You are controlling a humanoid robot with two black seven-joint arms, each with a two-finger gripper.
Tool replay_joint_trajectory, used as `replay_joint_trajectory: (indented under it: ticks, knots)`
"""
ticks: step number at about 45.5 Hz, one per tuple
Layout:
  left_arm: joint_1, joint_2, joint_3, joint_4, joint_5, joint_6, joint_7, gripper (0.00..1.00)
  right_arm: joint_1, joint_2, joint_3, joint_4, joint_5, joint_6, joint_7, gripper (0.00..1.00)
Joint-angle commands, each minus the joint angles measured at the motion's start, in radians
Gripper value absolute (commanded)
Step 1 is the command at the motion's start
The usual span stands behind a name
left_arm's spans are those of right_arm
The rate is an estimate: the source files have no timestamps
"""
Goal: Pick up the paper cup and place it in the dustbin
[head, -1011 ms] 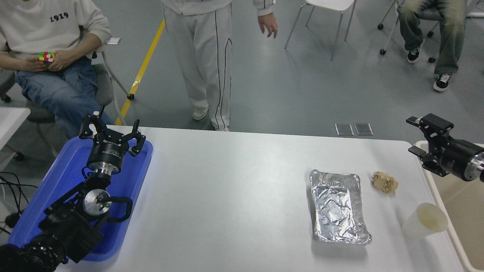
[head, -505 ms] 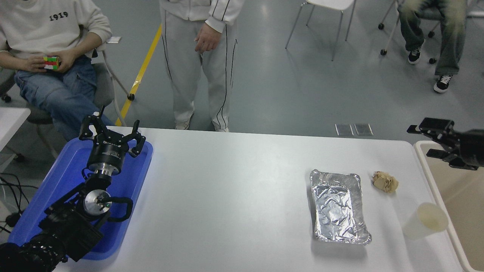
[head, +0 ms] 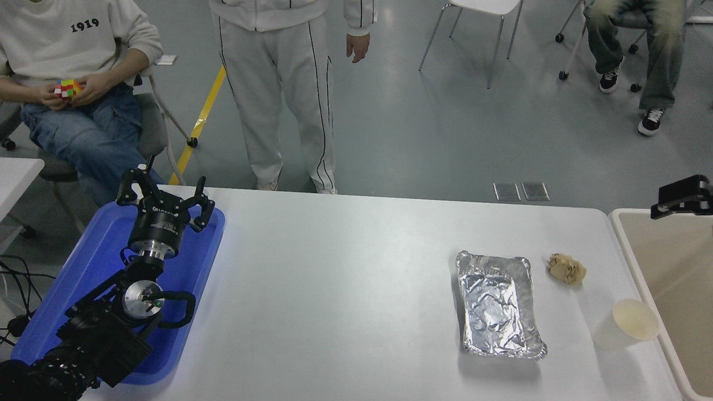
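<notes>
The paper cup (head: 626, 324) stands upright near the table's right edge, off-white with a cream inside. The beige dustbin (head: 628, 245) stands beside the table at the picture's right edge, just right of the cup. Only a black piece of my right gripper (head: 682, 196) shows at the right edge, above the dustbin's far rim and well behind the cup. My left gripper (head: 165, 192) is open and empty, parked over the blue tray (head: 92, 262) at the lower left.
A silver foil tray (head: 498, 303) lies left of the cup. A crumpled brown paper ball (head: 566, 269) lies behind the cup. A person stands at the table's far edge; others sit further back.
My right gripper has drawn back to the right, nearly out of the picture. The cup, foil tray and paper ball have not moved. The standing person has shifted left.
</notes>
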Motion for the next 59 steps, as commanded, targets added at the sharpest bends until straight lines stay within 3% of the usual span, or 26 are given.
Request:
replay_joint_trajectory:
  ticks: [1,13,25,43,59]
  knots:
    - [0.0,0.0,0.0,0.0,0.0,0.0,0.0,1.0,0.237,0.069,-0.081,0.028,-0.057,0.075,-0.043,1.0]
    - [0.0,0.0,-0.002,0.0,0.0,0.0,0.0,1.0,0.405,0.219,-0.228,0.122,-0.057,0.075,-0.042,1.0]
    - [0.0,0.0,0.0,0.0,0.0,0.0,0.0,1.0,0.432,0.272,-0.231,0.131,-0.046,0.075,-0.043,1.0]
    - [0.0,-0.001,0.0,0.0,0.0,-0.002,0.0,1.0,0.377,0.264,-0.242,0.125,-0.044,0.075,-0.043,1.0]
    - [0.0,0.0,-0.002,-0.002,0.0,-0.002,0.0,1.0,0.137,0.166,-0.213,0.118,-0.003,0.075,-0.043,0.99]
